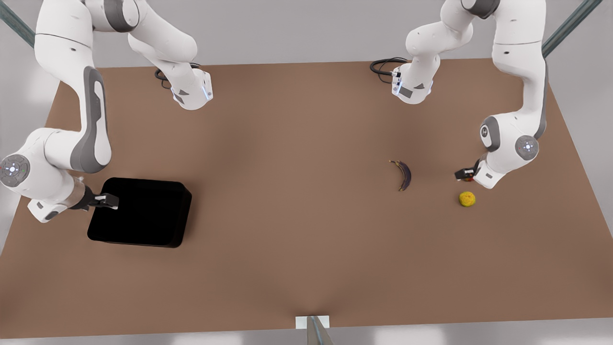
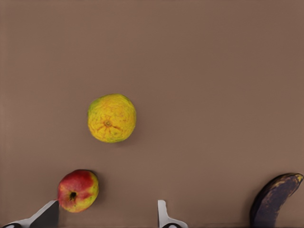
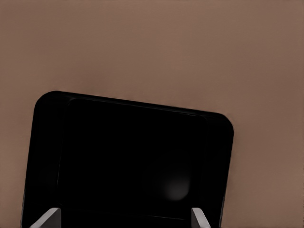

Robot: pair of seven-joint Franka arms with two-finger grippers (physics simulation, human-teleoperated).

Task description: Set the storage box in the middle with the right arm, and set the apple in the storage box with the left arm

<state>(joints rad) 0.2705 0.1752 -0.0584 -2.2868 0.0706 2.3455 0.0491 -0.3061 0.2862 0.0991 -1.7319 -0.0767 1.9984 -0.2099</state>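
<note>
Both arms look to be at the approach stage; nothing is lifted yet.

The storage box (image 1: pixel 143 213) sits lower left of the front view, flat on the brown surface (image 1: pixel 297 201), well off centre. The right gripper (image 1: pixel 107 201) is at the box's left rim, fingers spread wide. In the right wrist view the two fingertips (image 3: pixel 46 217) show at the near wall of the box (image 3: pixel 133 161), one toward each corner, not clamped on anything.

The left gripper (image 1: pixel 464 175) is at the right of the front view, low over the surface, just above the apple, near the yellow bumpy fruit (image 1: pixel 467 199). In the left wrist view its fingers are apart, and the apple (image 2: pixel 78 190) lies just beside one fingertip (image 2: pixel 45 216), not centred btwn the two. The yellow fruit (image 2: pixel 112 118) is near the apple but apart from it. The dark banana (image 1: pixel 403 175) lies further toward the middle, well apart.

Next, as I judge it: the right gripper needs to drop onto the rim, close, then drag or carry the box to mid-surface. The left gripper prob. needs a sideways shift so the apple sits btwn the fingers before closing. It should wait w/ the apple until the box is placed.

No brand, label or writing legible anywhere.
</note>
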